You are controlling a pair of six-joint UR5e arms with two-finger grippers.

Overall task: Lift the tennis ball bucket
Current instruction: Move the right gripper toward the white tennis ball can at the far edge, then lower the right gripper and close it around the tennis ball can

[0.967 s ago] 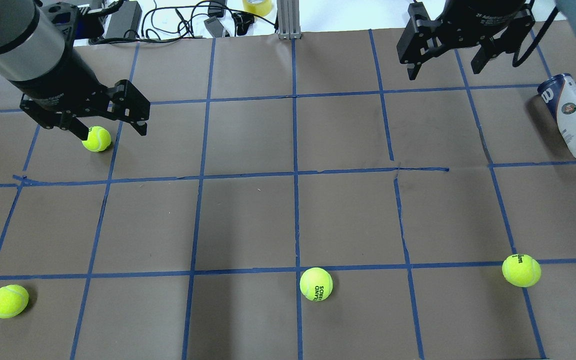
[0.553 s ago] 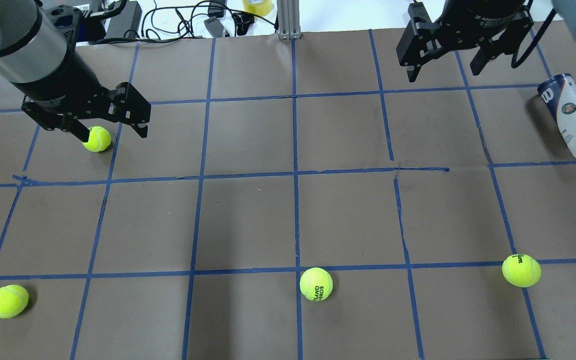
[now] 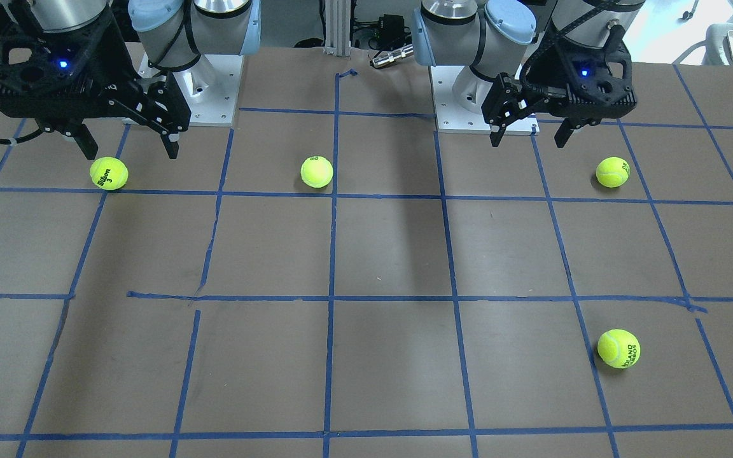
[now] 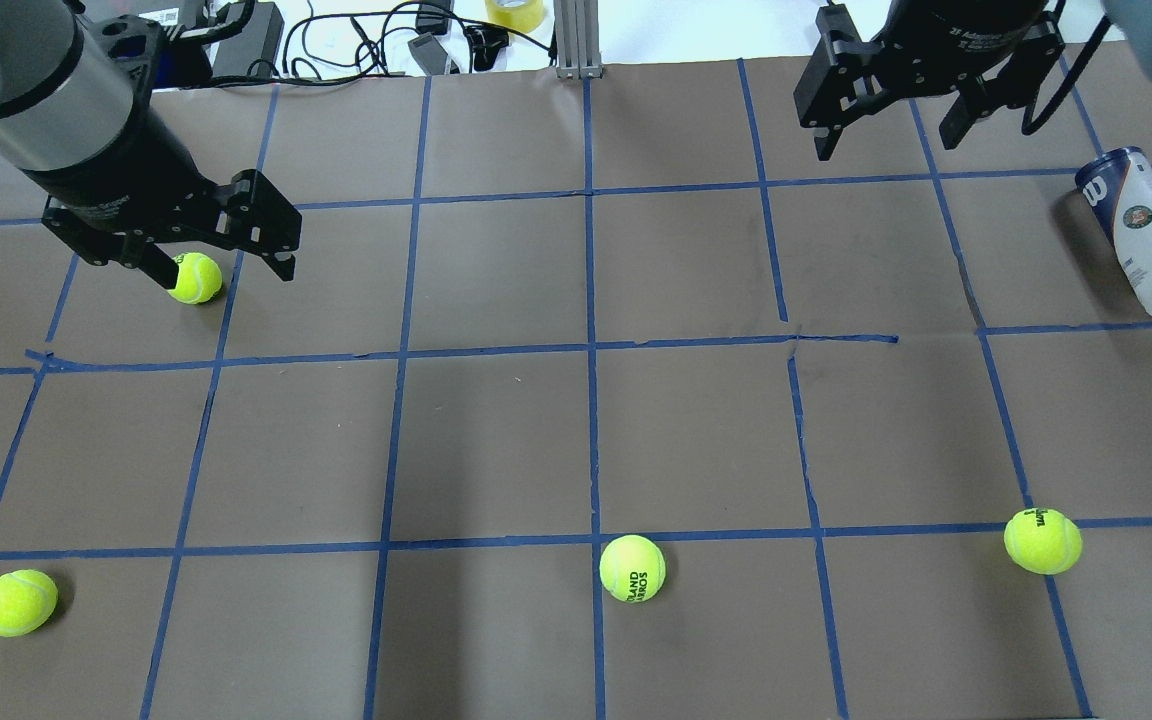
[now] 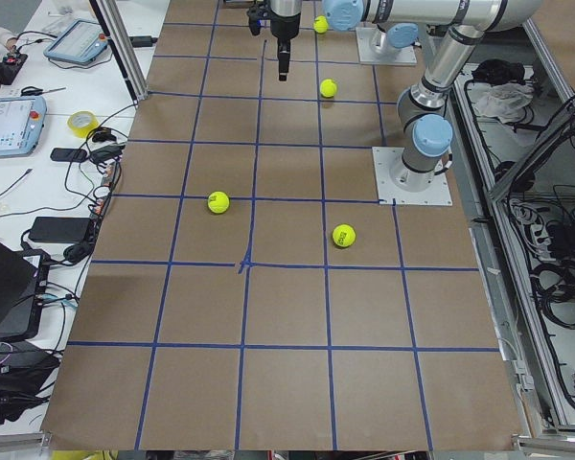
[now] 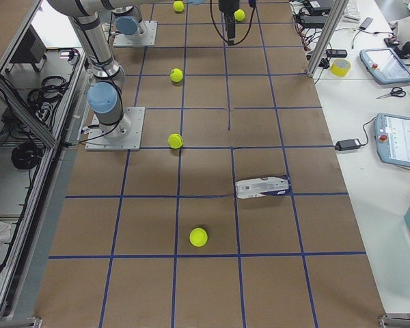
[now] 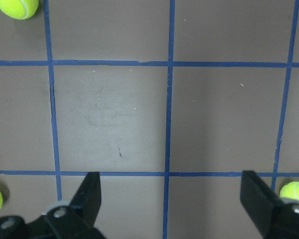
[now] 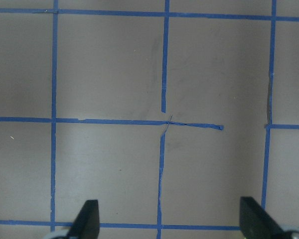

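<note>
The tennis ball bucket [image 4: 1148, 235] lies on its side on the brown-papered counter [image 4: 696, 430], at the far right edge of the overhead view. It is a slim cylinder with a dark-blue band carrying a white letter mark at one end, then a white label with a small round logo, then a paler, clear-looking end. It lies at a slant. The blue end points away from the robot and slightly inward, and the pale end stops just beside a blue tape line [image 4: 1056, 327]. In the right-side view it lies flat, with its blue end towards the operators' desks. What is inside cannot be made out.
</note>
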